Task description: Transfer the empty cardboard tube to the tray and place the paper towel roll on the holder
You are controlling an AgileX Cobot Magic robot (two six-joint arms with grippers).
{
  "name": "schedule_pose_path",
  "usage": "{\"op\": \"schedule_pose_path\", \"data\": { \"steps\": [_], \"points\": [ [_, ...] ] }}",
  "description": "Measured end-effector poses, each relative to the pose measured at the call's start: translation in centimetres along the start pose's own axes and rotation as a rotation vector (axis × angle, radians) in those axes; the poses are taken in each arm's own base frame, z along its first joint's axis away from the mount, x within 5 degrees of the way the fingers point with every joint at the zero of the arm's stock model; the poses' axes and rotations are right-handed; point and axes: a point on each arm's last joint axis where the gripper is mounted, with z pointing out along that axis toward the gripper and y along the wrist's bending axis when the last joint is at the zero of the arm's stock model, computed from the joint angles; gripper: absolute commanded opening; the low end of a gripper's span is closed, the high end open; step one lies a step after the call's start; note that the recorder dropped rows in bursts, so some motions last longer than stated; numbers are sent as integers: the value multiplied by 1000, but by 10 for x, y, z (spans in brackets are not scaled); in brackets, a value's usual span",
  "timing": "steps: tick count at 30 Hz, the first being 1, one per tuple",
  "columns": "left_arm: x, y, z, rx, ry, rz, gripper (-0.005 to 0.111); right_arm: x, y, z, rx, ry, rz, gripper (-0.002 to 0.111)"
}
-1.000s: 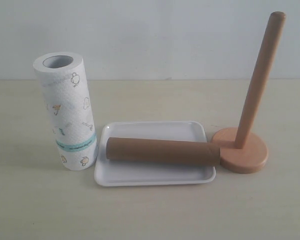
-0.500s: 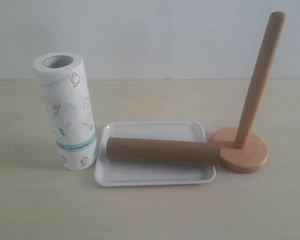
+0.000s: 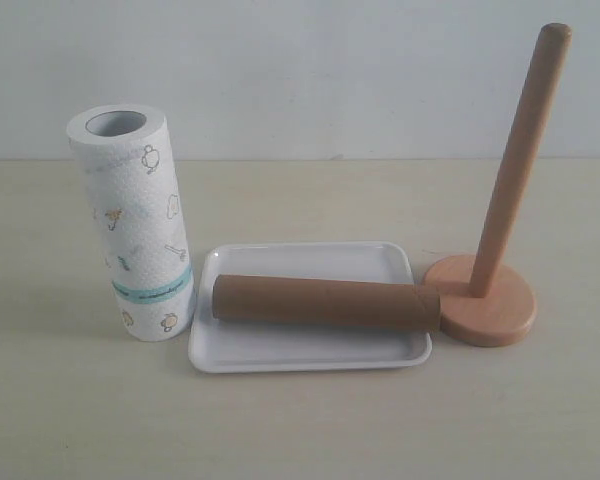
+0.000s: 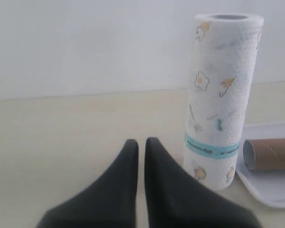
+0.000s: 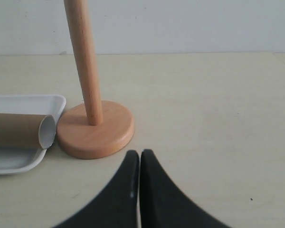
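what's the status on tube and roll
Left claw, right claw shut, empty. Tube lies on tray. Roll upright beside tray, not on holder.

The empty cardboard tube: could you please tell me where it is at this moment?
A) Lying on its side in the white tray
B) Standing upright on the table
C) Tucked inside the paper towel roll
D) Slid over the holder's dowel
A: the empty cardboard tube lies on its side across the tray, while the holder beside it stands with its dowel bare.
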Motion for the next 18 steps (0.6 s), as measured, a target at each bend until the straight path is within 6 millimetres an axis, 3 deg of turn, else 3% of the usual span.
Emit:
{"op": "schedule_pose_path", "data": {
  "steps": [14,18],
  "points": [
    [-43,4,-11,-48,-492,-2,5,0,0,0,0,0,0,0],
    [-48,5,-14,-57,-554,11,5,0,0,0,0,0,0,0]
  ]
}}
